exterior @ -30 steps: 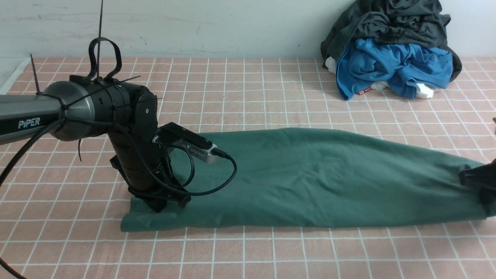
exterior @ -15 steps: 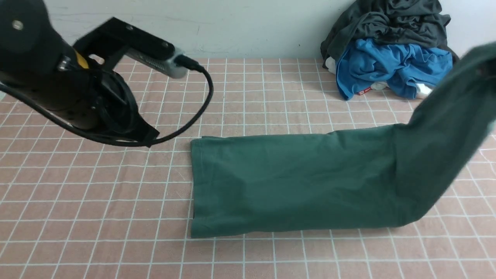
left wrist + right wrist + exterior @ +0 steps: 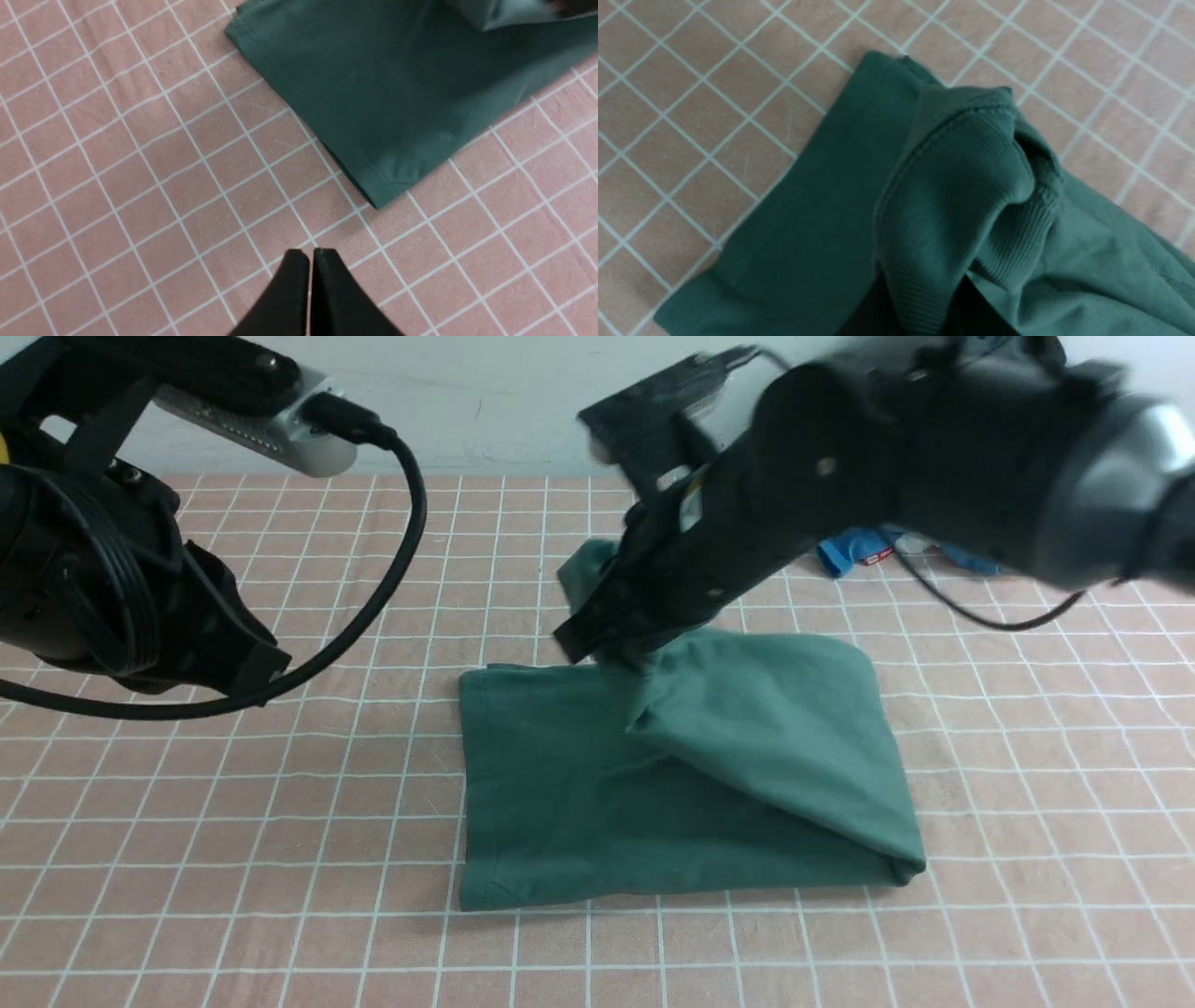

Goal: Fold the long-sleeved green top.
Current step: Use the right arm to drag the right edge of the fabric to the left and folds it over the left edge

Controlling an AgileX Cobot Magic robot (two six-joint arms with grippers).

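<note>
Ribbing of the green long-sleeved top (image 3: 579,784) sits pinched in your right tool (image 3: 627,661); your left tool (image 3: 310,254) hangs closed and empty over the bench (image 3: 280,896).

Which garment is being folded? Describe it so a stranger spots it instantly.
Start from the pink tablecloth with white grid lines. At its centre lies the dark green knit long-sleeved top, half folded, one ribbed edge pinched up by the right gripper. It alone is green and spread out; the bright blue garment sits at the far back.
</note>
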